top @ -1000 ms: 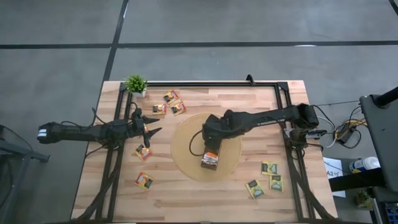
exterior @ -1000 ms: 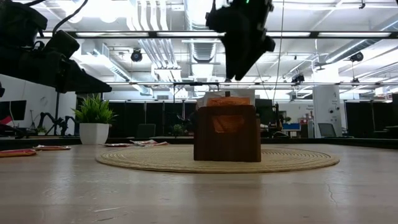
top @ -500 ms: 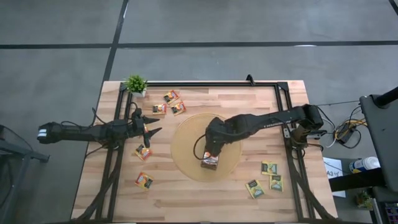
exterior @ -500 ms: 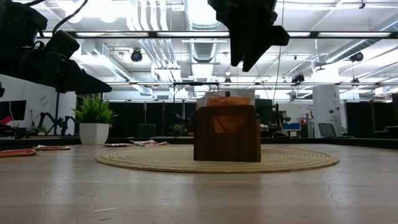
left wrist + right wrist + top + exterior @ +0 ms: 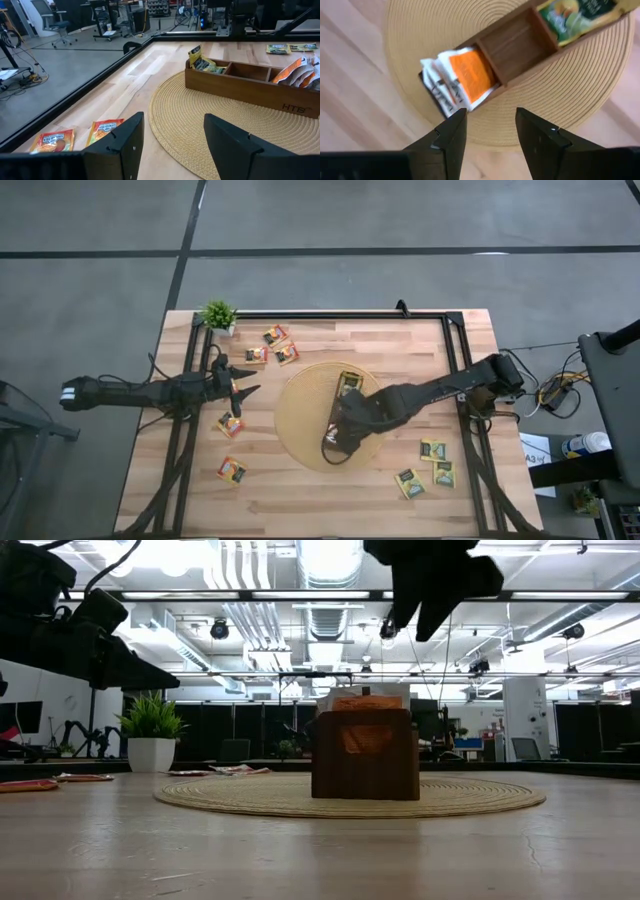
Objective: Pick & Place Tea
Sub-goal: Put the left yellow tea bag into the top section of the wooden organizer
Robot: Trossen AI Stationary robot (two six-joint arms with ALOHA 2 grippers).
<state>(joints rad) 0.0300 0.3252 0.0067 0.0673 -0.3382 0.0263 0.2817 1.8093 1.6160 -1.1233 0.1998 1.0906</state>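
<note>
Tea sachets, flat glossy squares, in slotted wooden box, woven round mat, both grippers' fingers apparently parted, empty.

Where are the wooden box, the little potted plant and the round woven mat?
Wooden box (image 5: 260, 92): left wrist view, its long side wall.
Potted plant (image 5: 218, 314): high view, its green leaves.
Round woven mat (image 5: 300, 415): high view, bare left part of it.

Right arm blocked the box from above; tabletop at 6 o'clock lay open; sachets cluttered 4 o'clock; plant at 10.
</note>
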